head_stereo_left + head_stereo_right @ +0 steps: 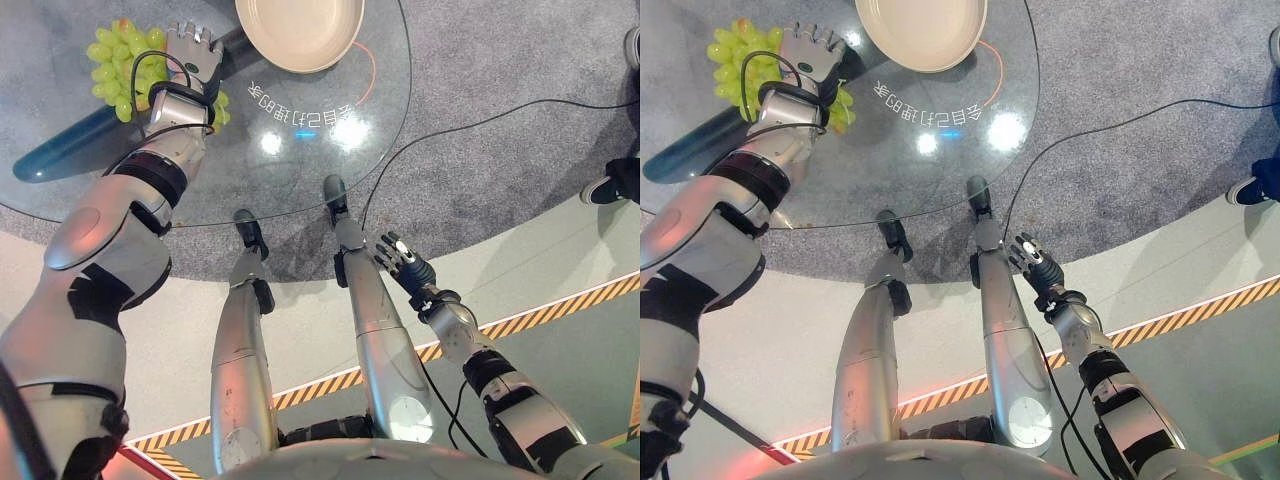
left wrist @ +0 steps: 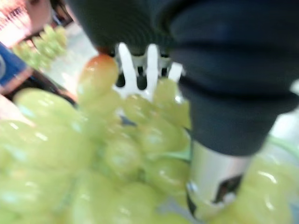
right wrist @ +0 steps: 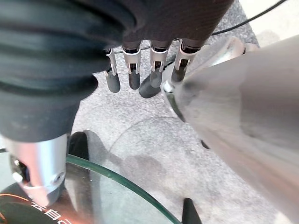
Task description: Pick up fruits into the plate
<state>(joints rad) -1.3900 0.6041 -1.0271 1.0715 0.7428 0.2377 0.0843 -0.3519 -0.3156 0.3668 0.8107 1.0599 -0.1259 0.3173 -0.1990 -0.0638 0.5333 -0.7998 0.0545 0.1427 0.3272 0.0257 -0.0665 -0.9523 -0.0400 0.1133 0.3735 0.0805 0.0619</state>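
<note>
My left robot hand (image 1: 190, 55) lies over the grapes (image 1: 118, 62) on the glass counter (image 1: 300, 150) — fingers buried in the bunch, so I cannot tell their grip. The plate (image 1: 300, 30) waits just beside; my right robot hand (image 1: 405, 265) hangs low, fingers relaxed.

Round glass table (image 1: 300, 190) is taking up the 11-to-12 o'clock part of the view, its edge curving from 9 o'clock across to 1 o'clock. Ceiling lights are reflecting as bright spots (image 1: 348, 133) on the glass near centre, beside white mirrored lettering (image 1: 307, 110) and a thin orange ring (image 1: 366, 72). Grey carpet (image 1: 500, 70) is lying under the table and running out to 2 o'clock. Pale smooth floor (image 1: 180, 340) is bordering the carpet from 8 to 4 o'clock. Yellow-and-black hazard tape (image 1: 560, 305) is running across it from 7 towards 3 o'clock. A person's dark shoe (image 1: 608, 186) is sitting on the carpet at 3 o'clock.
</note>
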